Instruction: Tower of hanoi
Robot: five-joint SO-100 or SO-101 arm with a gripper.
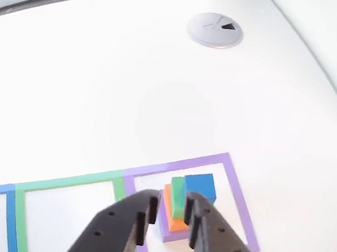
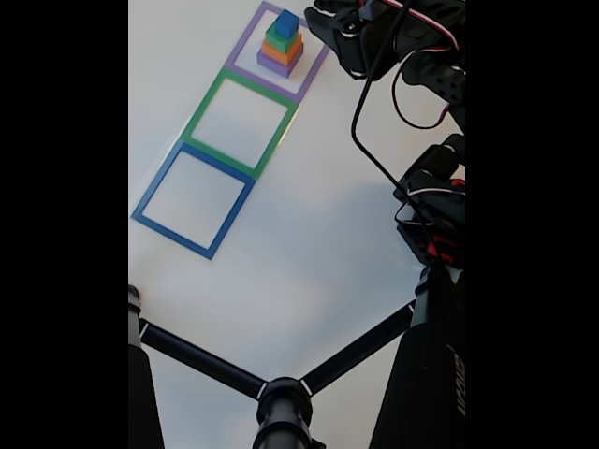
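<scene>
The tower of hanoi stands stacked inside the purple tape square (image 1: 238,188) (image 2: 313,77). A flat purple block (image 1: 169,235) (image 2: 277,66) is at the bottom, then orange (image 1: 177,223) (image 2: 281,53), green (image 1: 177,194) (image 2: 279,40), and a blue cube (image 1: 201,186) (image 2: 286,23) on top. In the other view my gripper (image 1: 169,212) comes in from the bottom edge. It is open, its black fingers (image 1: 200,226) spread on either side of the stack's near face and holding nothing. In the fixed view the gripper (image 2: 321,21) sits just right of the stack.
A green tape square (image 1: 68,181) (image 2: 201,108) and a blue tape square (image 1: 9,223) (image 2: 154,187) lie in a row beside the purple one. A grey round grommet (image 1: 215,30) sits far back. The arm's body and cables (image 2: 430,196) are at the right, and black stand bars (image 2: 281,402) cross the bottom.
</scene>
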